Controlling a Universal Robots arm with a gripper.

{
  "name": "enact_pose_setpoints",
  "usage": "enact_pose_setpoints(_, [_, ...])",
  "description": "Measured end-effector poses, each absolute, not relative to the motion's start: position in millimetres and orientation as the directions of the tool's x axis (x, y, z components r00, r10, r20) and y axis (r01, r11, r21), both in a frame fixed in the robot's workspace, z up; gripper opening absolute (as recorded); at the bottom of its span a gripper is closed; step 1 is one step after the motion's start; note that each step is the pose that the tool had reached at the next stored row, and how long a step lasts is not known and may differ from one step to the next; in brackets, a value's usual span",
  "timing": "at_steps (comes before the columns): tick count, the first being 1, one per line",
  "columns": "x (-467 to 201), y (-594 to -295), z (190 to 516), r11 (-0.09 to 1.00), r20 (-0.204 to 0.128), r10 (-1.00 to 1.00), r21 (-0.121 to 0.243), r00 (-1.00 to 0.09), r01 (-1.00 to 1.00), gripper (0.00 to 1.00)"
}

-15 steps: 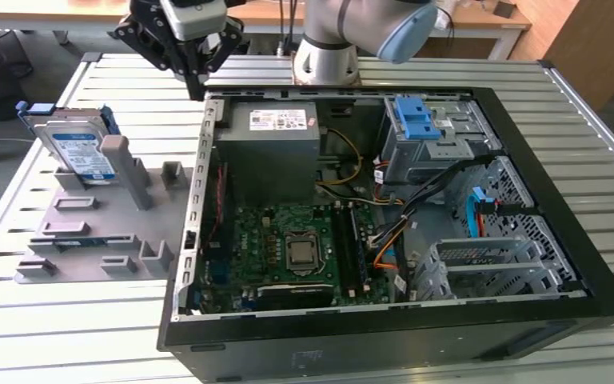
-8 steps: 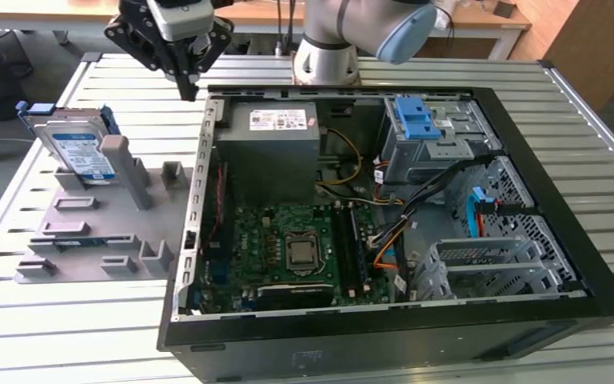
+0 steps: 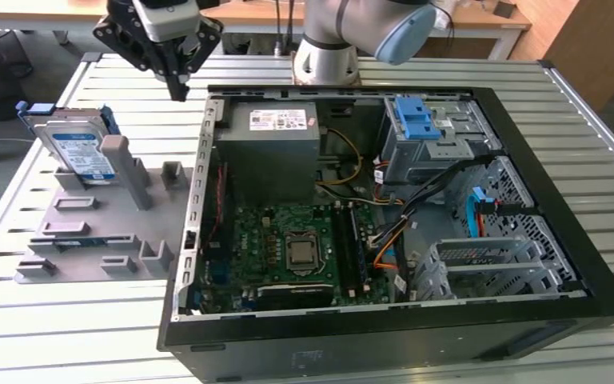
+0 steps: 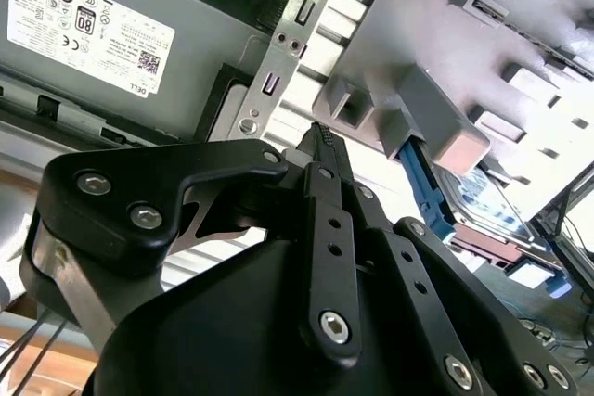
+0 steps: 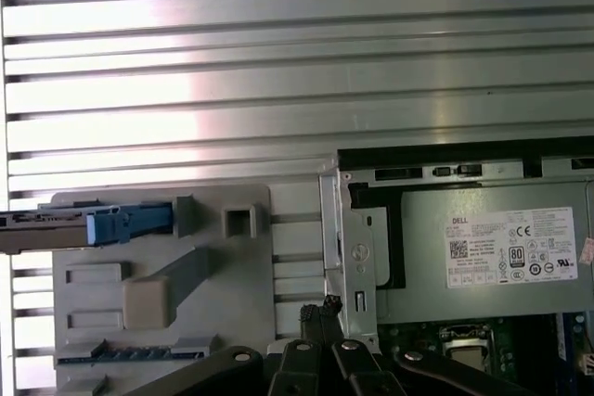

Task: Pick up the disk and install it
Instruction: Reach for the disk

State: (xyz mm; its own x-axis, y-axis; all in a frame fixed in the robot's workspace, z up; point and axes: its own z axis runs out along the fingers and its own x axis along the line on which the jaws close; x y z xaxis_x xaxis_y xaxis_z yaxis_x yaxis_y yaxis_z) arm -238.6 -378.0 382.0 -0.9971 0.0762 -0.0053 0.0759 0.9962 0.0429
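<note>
disk [image 3: 76, 150]: partly hidden behind a post of the grey fixture [image 3: 83, 232]
gripper [image 3: 180, 90]: upper body cut off by the exterior view's top edge
robot arm [image 3: 363, 32]: likewise cut off

A silver slatted metal table [image 3: 73, 344] bears an open black computer tower case [image 3: 392, 332] lying on its side. Just beside it, on the exterior view's left, rests a grey moulded fixture plate [image 3: 83, 232], seemingly plastic.
</note>
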Motion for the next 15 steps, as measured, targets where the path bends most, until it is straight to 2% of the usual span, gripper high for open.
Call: enact_pose_setpoints(15, [-260,-375,379,0.996,0.002,0.076,0.042,-0.997,0.076,0.11])
